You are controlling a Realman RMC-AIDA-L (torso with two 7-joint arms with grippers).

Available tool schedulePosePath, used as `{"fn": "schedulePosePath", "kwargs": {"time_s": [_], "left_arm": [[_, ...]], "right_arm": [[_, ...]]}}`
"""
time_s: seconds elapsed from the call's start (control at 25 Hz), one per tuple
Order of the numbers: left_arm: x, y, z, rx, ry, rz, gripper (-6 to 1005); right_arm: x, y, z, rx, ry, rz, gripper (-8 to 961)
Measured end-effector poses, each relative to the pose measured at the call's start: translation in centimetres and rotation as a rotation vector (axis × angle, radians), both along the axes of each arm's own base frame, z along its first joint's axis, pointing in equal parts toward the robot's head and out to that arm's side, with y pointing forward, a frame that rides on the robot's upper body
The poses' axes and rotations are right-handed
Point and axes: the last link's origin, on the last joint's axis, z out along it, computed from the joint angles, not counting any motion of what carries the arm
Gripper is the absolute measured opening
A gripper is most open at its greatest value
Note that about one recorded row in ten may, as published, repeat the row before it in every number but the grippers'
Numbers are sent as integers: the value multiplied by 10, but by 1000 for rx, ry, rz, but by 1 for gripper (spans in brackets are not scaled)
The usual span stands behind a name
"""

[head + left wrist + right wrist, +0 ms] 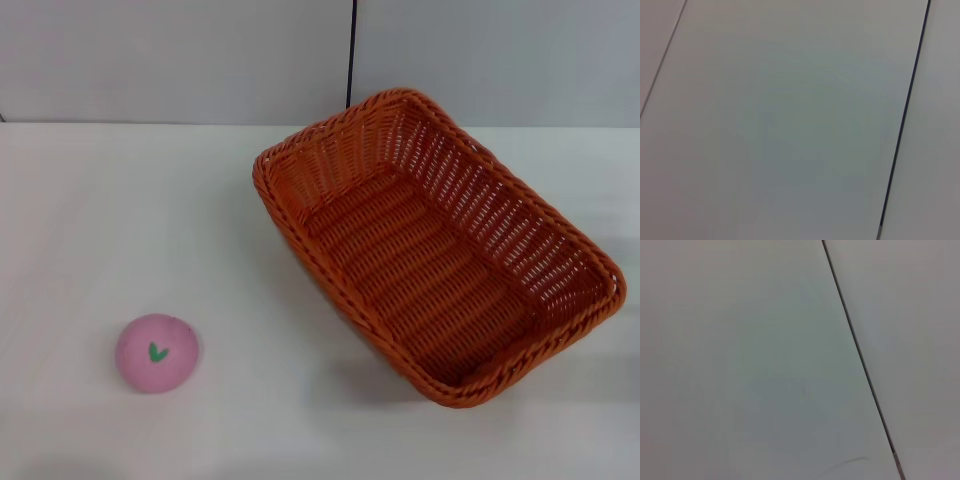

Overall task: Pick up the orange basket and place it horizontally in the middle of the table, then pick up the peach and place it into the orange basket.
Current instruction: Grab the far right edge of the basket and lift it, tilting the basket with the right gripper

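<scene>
The orange basket (440, 250) sits on the white tabletop (120, 220), right of centre, turned at a slant with one short end toward the far wall and the other toward the near right edge. It's empty inside. The peach (156, 352) rests well apart from it, near the front left, green leaf mark facing up. Neither arm shows in the head view, and both wrist views show only pale wall panels with a dark seam, so there is no telling how the fingers stand.
</scene>
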Motion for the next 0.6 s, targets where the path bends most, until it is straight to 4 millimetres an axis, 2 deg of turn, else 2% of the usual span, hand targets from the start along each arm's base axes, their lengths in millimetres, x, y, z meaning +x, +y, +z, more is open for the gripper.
{"fn": "schedulePosePath", "kwargs": {"time_s": [0.04,0.16,0.36,0.4,0.48,0.6], "left_arm": [[-1,0,-1,-5,-2,7,342],[-3,0,-3,-15,-10,27,551],[-5,3,-7,-39,-17,42,654],[-6,2,-7,-40,-16,45,674],[-7,1,-7,-40,-17,48,715],[-10,-3,-6,-37,-20,64,777]], "right_arm": [[0,0,0,0,0,0,391],[-1,2,5,-2,53,27,456],[-5,7,15,-160,124,149,564],[-7,15,23,-267,161,185,615],[-9,19,29,-326,175,197,718],[-18,36,44,-518,221,212,718]]}}
